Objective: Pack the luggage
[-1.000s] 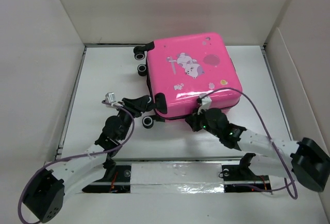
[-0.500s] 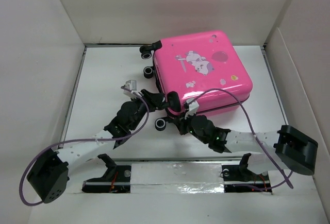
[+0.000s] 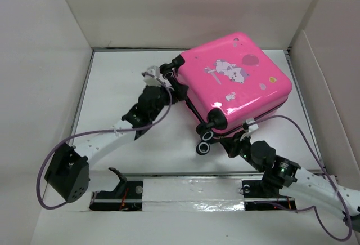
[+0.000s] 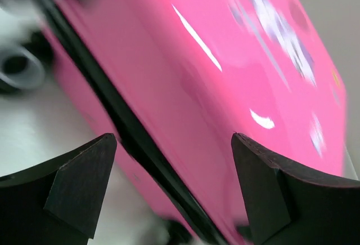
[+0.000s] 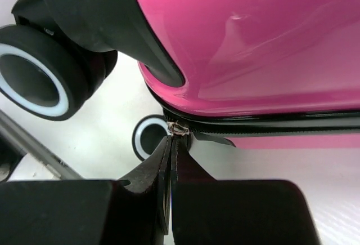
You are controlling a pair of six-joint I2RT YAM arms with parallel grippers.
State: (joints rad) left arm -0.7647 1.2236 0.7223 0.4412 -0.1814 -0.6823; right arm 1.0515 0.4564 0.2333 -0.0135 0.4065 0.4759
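Note:
The luggage (image 3: 239, 79), a bright-pink hard-shell suitcase with cartoon print, lies closed and turned at an angle on the white floor. My left gripper (image 3: 170, 83) is open at its far-left corner by the wheels. In the left wrist view the left gripper (image 4: 174, 169) has the pink shell (image 4: 225, 81) and black zipper seam (image 4: 129, 138) between its spread fingers, blurred. My right gripper (image 3: 241, 137) is at the near edge. In the right wrist view the right gripper (image 5: 173, 143) is shut on the metal zipper pull (image 5: 179, 128) at the seam.
White box walls (image 3: 45, 59) enclose the floor on the left, back and right. The suitcase's black wheels (image 3: 204, 147) stick out at the near corner, and they also show in the right wrist view (image 5: 31, 81). A taped rail (image 3: 191, 191) runs along the near edge.
The suitcase has turned and slid right. My left gripper followed to its far-left corner. My right gripper moved right along the near seam, still shut.

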